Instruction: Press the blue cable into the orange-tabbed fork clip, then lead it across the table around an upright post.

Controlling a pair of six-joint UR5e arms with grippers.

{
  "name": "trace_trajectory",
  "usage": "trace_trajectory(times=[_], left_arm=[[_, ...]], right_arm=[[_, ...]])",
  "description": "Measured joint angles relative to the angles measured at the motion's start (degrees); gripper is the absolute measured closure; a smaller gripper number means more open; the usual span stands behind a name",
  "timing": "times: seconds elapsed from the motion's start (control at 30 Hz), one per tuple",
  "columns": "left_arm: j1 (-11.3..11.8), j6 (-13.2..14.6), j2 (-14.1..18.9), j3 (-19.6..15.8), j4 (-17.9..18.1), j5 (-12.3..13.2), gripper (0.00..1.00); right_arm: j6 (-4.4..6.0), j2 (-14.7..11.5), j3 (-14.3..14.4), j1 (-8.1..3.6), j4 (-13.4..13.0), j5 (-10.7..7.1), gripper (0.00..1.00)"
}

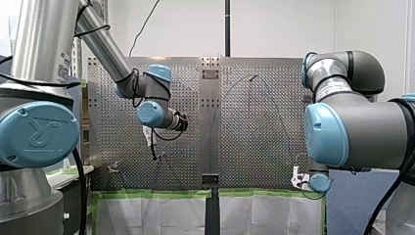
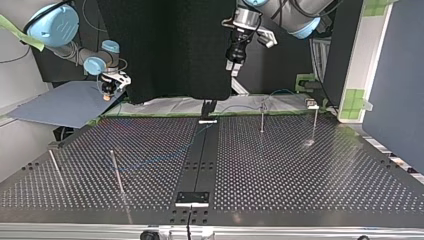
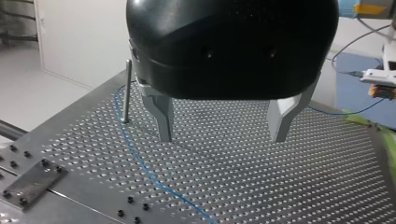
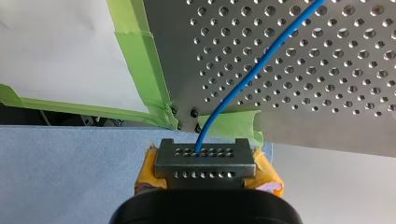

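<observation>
Shut on the blue cable (image 4: 243, 79), my right gripper (image 4: 205, 161) pinched it between yellow pads (image 4: 267, 176), and the line came out ahead of the fingers and ran away over the perforated table (image 4: 336, 107). That gripper hung just off the table's corner, above a blue sheet (image 4: 65, 172) and near strips of green tape (image 4: 140, 60); in the top view it sat at about 10 o'clock. The cable lay slack on the plate, showing faintly in the top view between 9 o'clock and the middle. In the left wrist view it passed just beside the foot of an upright post (image 3: 127, 91), on the side away from the fingers. My left gripper (image 3: 224, 137) hung above the table with its metal fingers (image 3: 163, 116) spread wide and nothing between them, at 12 o'clock in the top view. A small clip (image 2: 312, 104) stood at the far edge between 2 and 3 o'clock; whether the cable sat in it could not be told.
</observation>
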Motion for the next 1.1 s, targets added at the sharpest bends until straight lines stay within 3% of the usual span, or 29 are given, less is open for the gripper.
trace_trajectory(times=[0.27,0.8,1.1], left_arm=[[1.0,0.7,0.0,0.0,4.1,0.1,0.01],[2.8,3.2,0.0,-0.1,4.9,-0.7,0.01],[4.1,2.7,-0.1,-3.4,8.2,-1.4,0.01]], right_arm=[[0.01,0.0,-0.1,0.03,0.0,-0.03,1.0],[0.22,0.0,-0.1,-0.01,0.8,-0.47,1.0],[0.01,0.0,-0.1,-0.17,1.0,-0.78,1.0]])
